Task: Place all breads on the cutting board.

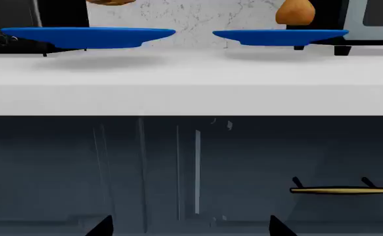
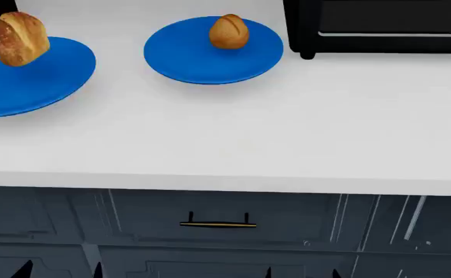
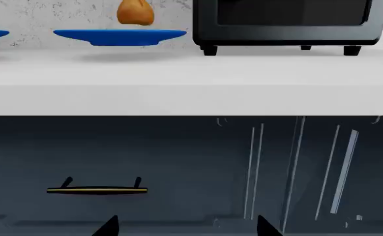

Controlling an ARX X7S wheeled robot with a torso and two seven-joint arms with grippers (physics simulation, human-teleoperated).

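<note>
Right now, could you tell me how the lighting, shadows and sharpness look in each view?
Head view: even light, sharp, a faint shadow under the round roll's plate. Left wrist view: soft shadows on the counter, pale streaks on the cabinet door. Right wrist view: similar streaks, a dim sheen on the oven.

Your larger loaf (image 2: 19,39) at ten o'clock in the head view has a rough, crackled golden-brown crust with pale floury patches, while the small roll (image 2: 229,32) at twelve o'clock looks smoother and more evenly baked; both hover above blue plates (image 2: 202,61) with a smooth, even, matt-to-satin finish like glazed ceramic or plastic. The countertop (image 2: 287,127) you face is plain matt white, the wall (image 1: 198,14) behind it speckled like polished marble. The cabinet fronts (image 2: 148,223) look like glossy dark lacquer with streaky reflections, their handle (image 2: 217,223) shiny brass-like metal, and the oven (image 3: 286,22) smooth black with a satin sheen.
</note>
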